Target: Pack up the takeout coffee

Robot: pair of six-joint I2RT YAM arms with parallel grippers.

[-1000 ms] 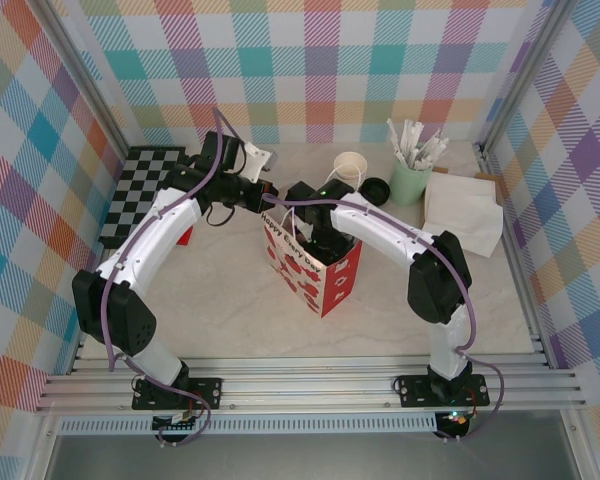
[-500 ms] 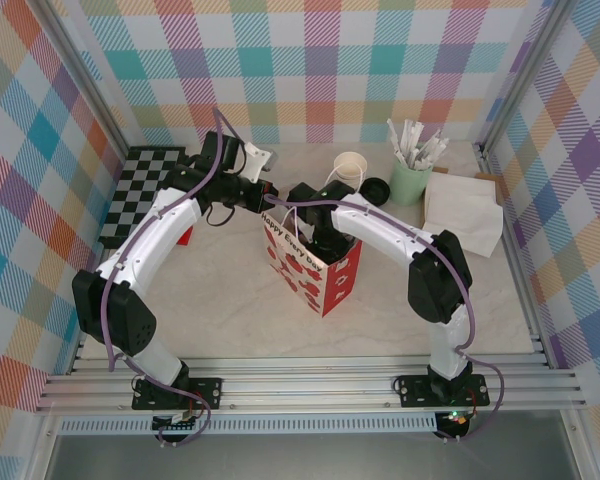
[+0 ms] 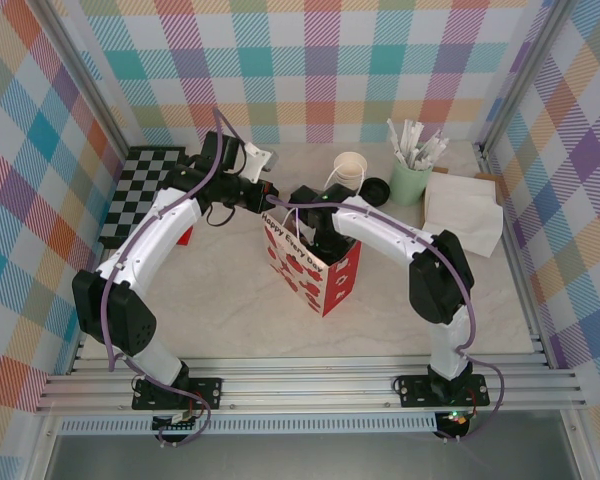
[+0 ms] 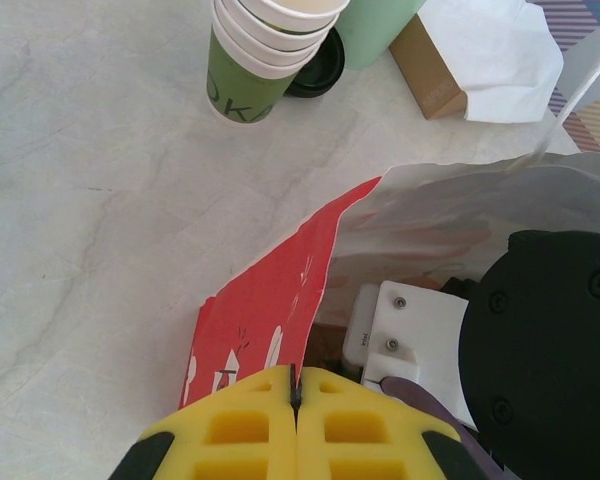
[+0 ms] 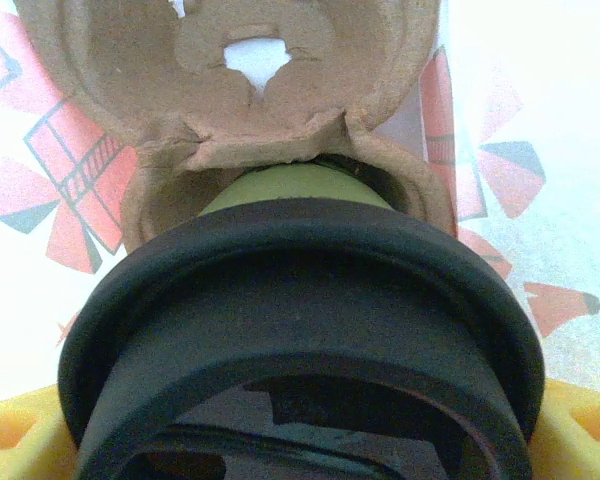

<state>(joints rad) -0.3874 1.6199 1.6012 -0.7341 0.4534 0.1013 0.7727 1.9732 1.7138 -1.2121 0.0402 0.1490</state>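
Observation:
The takeout coffee sits close under the right wrist camera, a black lid over a green cup side. Its base rests in a brown cardboard carrier inside the red and white paper bag. My right gripper reaches down into the bag, and its yellow fingers stand on either side of the lid, shut on it. My left gripper is shut on the bag's red top edge and holds the mouth apart. In the top view the left gripper is at the bag's far left corner.
Behind the bag stand a stack of lidless green cups, a loose black lid and a mint tumbler of wrapped sticks. White napkins lie at the right. A checkered board lies at the left wall.

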